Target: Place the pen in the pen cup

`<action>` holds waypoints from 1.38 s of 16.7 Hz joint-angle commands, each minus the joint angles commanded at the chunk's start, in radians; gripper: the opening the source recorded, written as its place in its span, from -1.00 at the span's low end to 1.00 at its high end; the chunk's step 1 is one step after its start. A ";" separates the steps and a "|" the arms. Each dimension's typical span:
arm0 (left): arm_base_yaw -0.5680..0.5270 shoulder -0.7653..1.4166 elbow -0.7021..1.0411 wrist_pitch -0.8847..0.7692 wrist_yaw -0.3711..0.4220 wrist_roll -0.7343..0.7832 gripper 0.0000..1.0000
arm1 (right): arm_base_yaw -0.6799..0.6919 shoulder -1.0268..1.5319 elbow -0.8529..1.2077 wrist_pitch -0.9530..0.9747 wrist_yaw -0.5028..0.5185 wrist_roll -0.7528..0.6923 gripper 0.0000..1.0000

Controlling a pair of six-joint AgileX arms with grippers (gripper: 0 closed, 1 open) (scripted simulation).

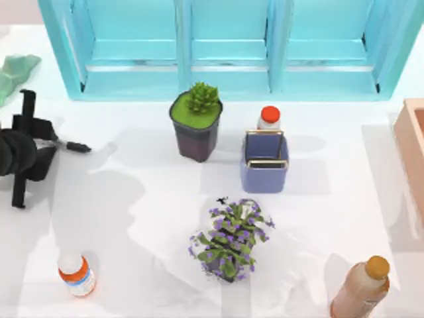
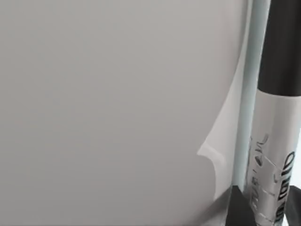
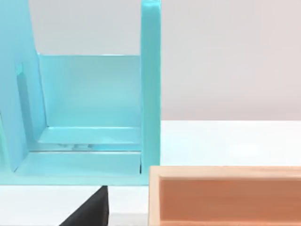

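The left gripper [image 1: 56,142] sits at the counter's [image 1: 344,218] left edge, its jaws clamped on the pen [image 1: 74,146], which projects toward the centre. In the left wrist view the pen [image 2: 275,141] shows its black barrel and white-grey label band. The pen cup [image 1: 265,165] stands upright right of centre, just beside a dark succulent pot [image 1: 196,126] and touching a white red-capped bottle [image 1: 268,118]. Right jaws: cannot tell.

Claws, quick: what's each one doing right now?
Left claw: closed on the pen, at the table's left.
Right claw: cannot be told.
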 joint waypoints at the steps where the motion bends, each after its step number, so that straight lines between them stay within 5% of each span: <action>1: 0.000 0.000 0.000 0.000 0.000 0.000 -1.00 | 0.000 0.000 0.000 0.000 0.000 0.000 1.00; 3: 0.000 0.000 0.000 0.000 0.000 0.000 -1.00 | 0.000 0.000 0.000 0.000 0.000 0.000 1.00; 4: 0.012 -0.182 0.034 -0.384 -0.017 0.063 -1.00 | 0.000 0.000 0.000 0.000 0.000 0.000 1.00; 8: -0.012 -0.250 0.027 -0.453 0.005 0.070 -1.00 | 0.000 0.000 0.000 0.000 0.000 0.000 1.00; 13: -0.047 -0.570 -0.005 -0.764 0.053 0.101 -1.00 | 0.000 0.000 0.000 0.000 0.000 0.000 1.00; 18: 0.009 -0.975 -0.046 -1.087 0.053 0.103 -1.00 | 0.000 0.000 0.000 0.000 0.000 0.000 1.00; 23: 0.078 -1.155 -0.120 -1.203 0.026 0.103 -1.00 | 0.000 0.000 0.000 0.000 0.000 0.000 1.00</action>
